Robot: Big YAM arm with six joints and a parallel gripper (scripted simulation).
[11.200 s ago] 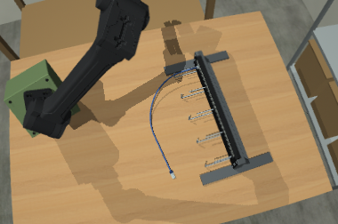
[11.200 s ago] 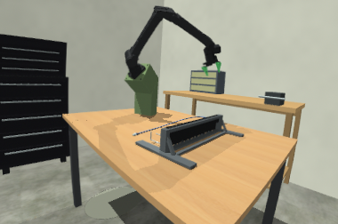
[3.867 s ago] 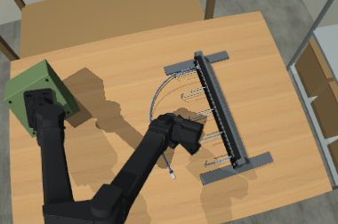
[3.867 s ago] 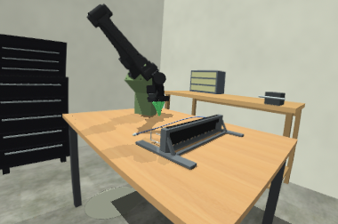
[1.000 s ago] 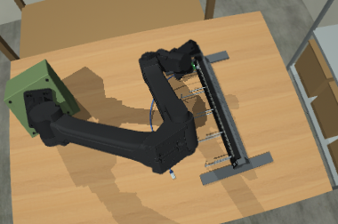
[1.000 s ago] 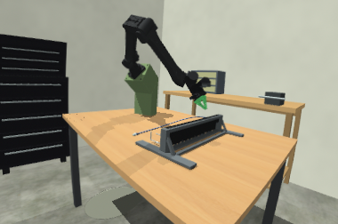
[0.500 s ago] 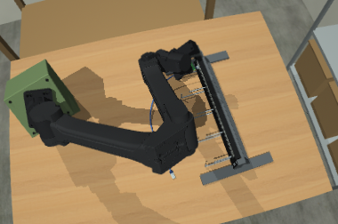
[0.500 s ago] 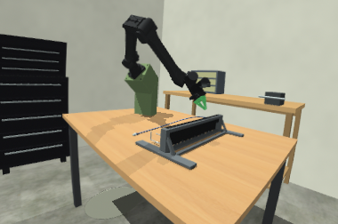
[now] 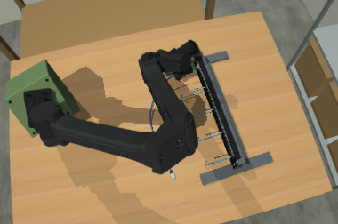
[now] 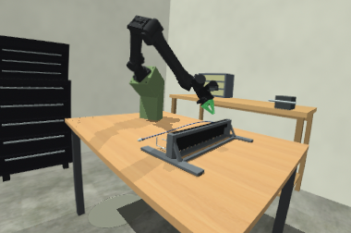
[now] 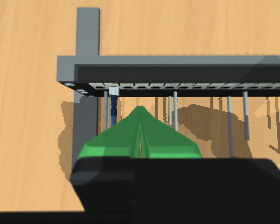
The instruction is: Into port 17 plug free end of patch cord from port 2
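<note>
Tabletop free plug (image 9: 173,174), top and exterior views only.

rack (image 9: 222,112): grey frame, black panel, upright on two flat feet, running 11-to-5 o'clock across the worktop's right half in the top view | patch cord (image 9: 152,114): thin blue, one end plugged near the panel's 11 o'clock end (image 11: 113,102) | free end (image 9: 173,174): white plug, lying on the worktop at 7 o'clock of the rack
</note>
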